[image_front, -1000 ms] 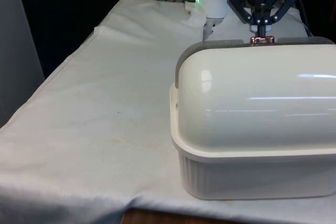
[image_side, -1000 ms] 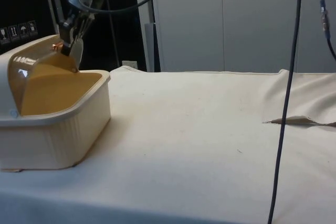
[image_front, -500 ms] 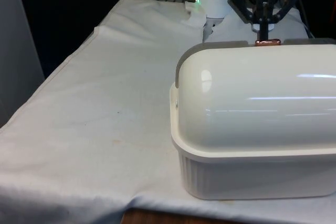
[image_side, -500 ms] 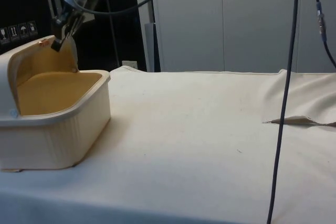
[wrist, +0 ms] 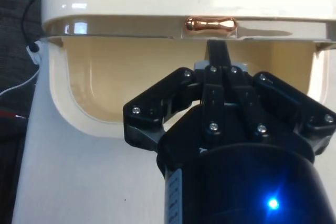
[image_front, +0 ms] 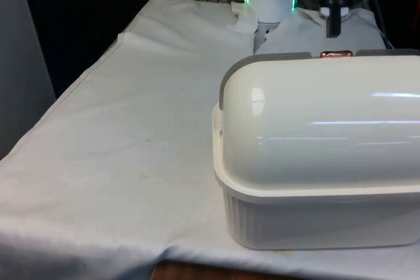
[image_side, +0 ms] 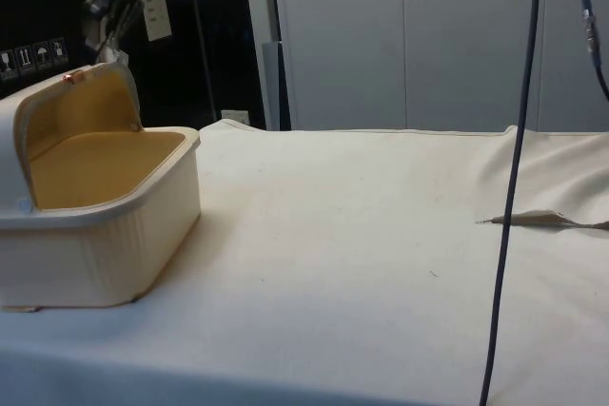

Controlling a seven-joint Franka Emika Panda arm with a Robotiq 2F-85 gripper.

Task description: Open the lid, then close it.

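Copper handle (wrist: 210,24) clear below closed gripper (wrist: 217,51)

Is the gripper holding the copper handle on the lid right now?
No: in the side view the gripper hangs above the copper handle of the raised lid, with a gap between them.

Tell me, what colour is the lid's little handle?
Shiny copper; the handle shows best in the wrist view.

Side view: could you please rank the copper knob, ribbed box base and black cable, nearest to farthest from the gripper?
1. Small copper knob, just below the gripper.
2. Cream ribbed box base, lower down.
3. Hanging black cable, far across the table.
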